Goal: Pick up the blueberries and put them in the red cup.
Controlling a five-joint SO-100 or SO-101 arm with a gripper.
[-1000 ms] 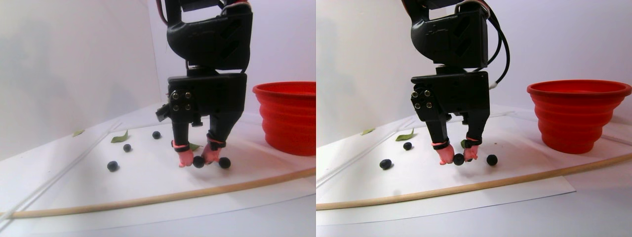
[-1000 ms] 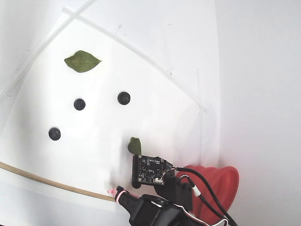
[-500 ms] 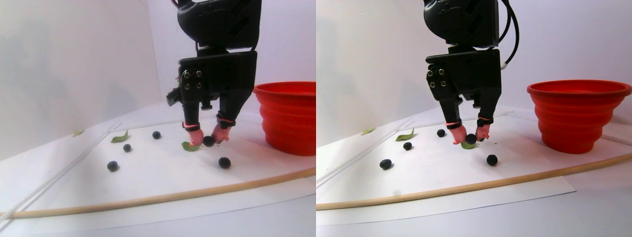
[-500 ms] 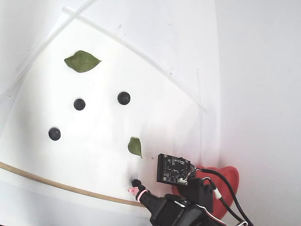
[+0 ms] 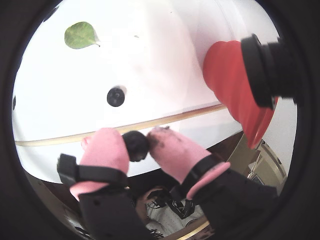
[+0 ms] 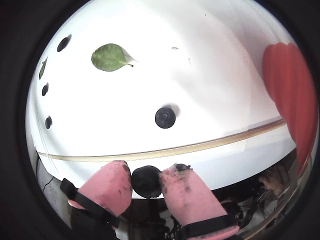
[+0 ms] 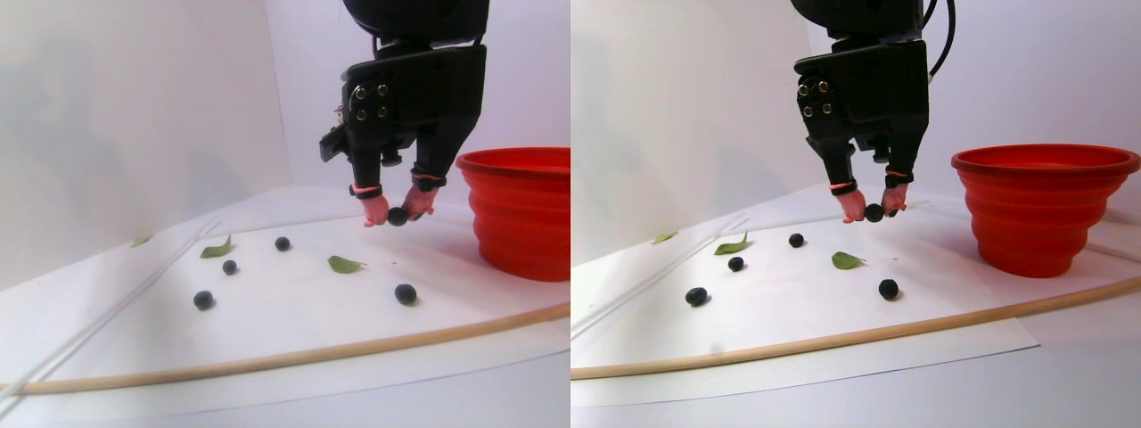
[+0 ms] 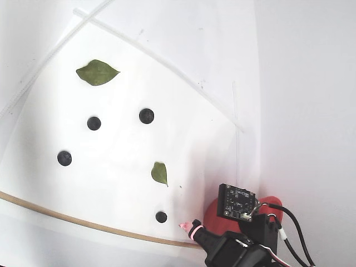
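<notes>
My gripper [image 5: 136, 144] has pink padded fingertips and is shut on one dark blueberry [image 6: 146, 181]. In the stereo pair view it [image 7: 398, 215] hangs lifted above the white sheet, left of the red cup [image 7: 526, 209]. The cup also shows at the right in both wrist views [image 5: 235, 85] [image 6: 287, 85]. One loose blueberry [image 5: 115, 96] lies on the sheet just beyond the fingertips. Three more blueberries [image 7: 204, 300] [image 7: 230, 267] [image 7: 283, 243] lie farther left. In the fixed view the arm covers most of the cup [image 8: 211, 214].
Green leaves [image 7: 343, 264] [image 7: 216, 251] lie flat on the sheet among the berries. A thin wooden strip [image 7: 267, 361] runs along the sheet's front edge. A black camera lens [image 5: 265, 70] sticks in front of the cup in a wrist view.
</notes>
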